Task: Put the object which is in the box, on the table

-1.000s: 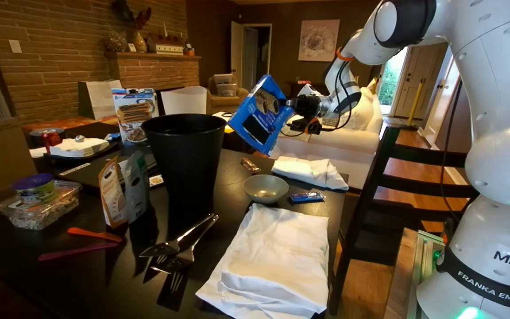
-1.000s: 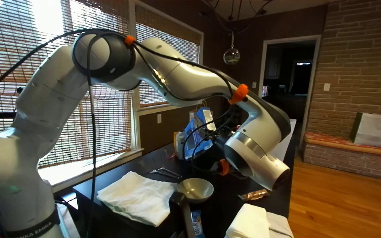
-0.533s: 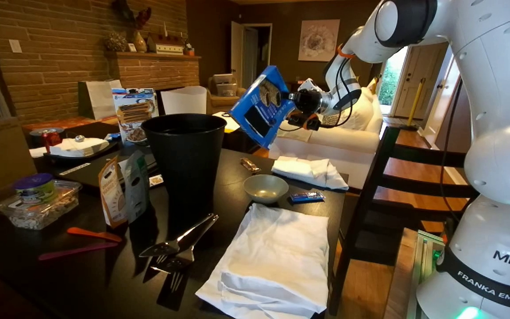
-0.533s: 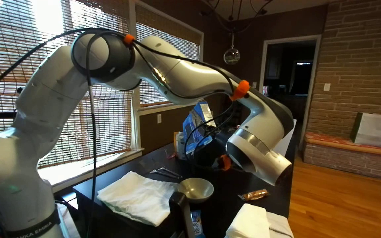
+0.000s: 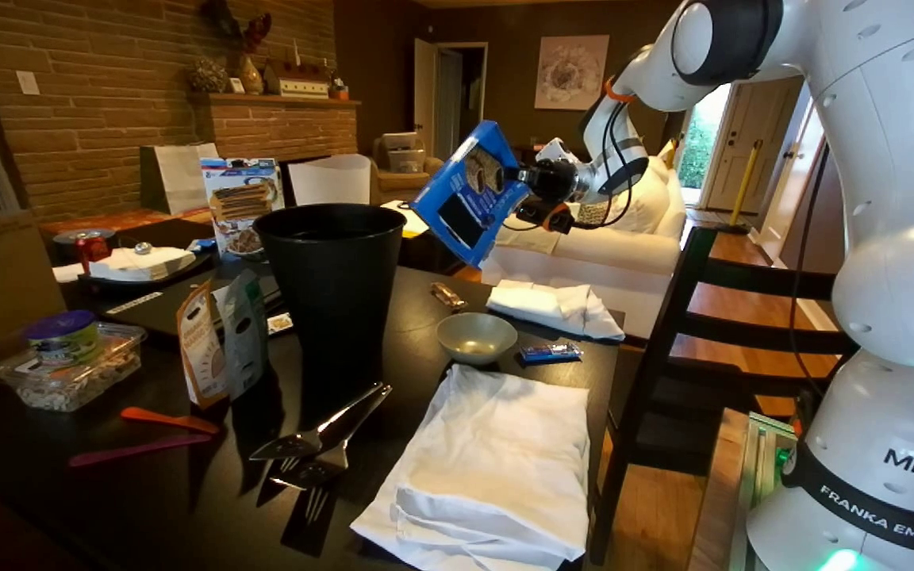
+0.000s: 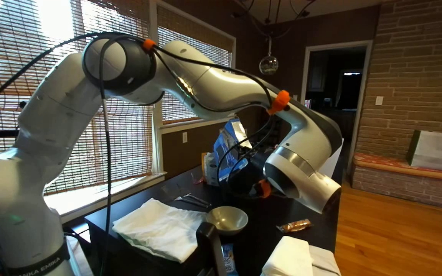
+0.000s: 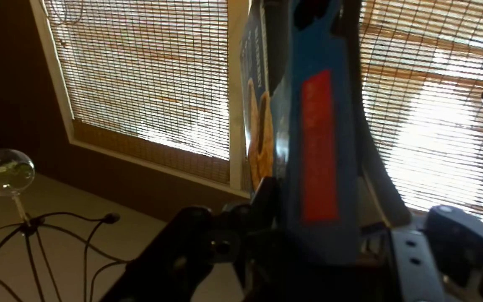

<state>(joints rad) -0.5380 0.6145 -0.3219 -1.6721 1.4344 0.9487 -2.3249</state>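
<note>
Black bin (image 5: 333, 293), bowl (image 5: 477, 342), 2 pouches (image 5: 201, 349)

In an exterior view, strong daylight comes through the woven blinds (image 6: 131, 153), burning out to white in places, while the doorway (image 6: 332, 73) is almost black. The metal cake servers (image 5: 298, 446) glint on the dark, glossy surface (image 5: 147, 507). In the wrist view, backlight makes the pincer (image 7: 329, 205) nearly black, and the blue food box (image 7: 323, 147) looks rather blurred.

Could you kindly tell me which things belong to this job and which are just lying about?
For the job:
claw, gripping the box
blue box, contents not visible
table

Just lying about:
black bin
bowl
white cloth
pouches
red can
</note>
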